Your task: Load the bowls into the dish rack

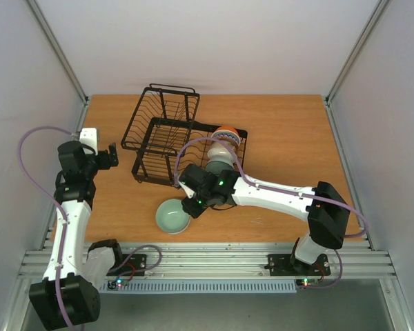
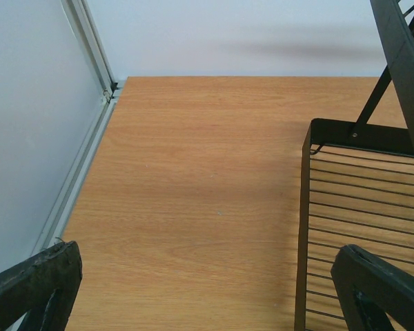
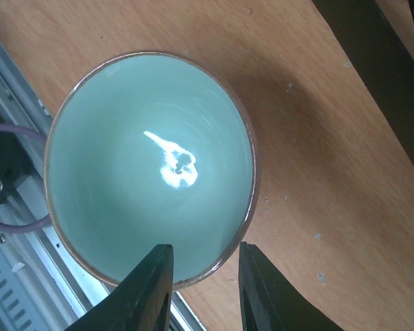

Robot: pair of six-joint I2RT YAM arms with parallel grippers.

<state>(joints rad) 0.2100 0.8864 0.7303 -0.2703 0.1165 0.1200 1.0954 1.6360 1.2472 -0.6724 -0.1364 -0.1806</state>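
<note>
A pale celadon green bowl (image 1: 172,216) (image 3: 152,165) sits upright on the table near the front edge. My right gripper (image 1: 191,207) (image 3: 204,256) is open and straddles its near rim. One finger (image 3: 152,283) is over the inside and the other (image 3: 262,289) is outside, with a gap still showing. The black wire dish rack (image 1: 162,131) (image 2: 306,207) stands at the back middle. In its right part stand an orange-rimmed bowl (image 1: 227,132), a white bowl (image 1: 221,149) and a green one (image 1: 219,165). My left gripper (image 1: 114,155) (image 2: 207,262) hangs wide open over bare table left of the rack, holding nothing.
The metal rail at the table's front edge (image 3: 14,227) runs just beside the celadon bowl. Grey walls and a frame post (image 2: 90,41) close in the left side. My right arm reaches across the table in front of the rack (image 1: 276,193).
</note>
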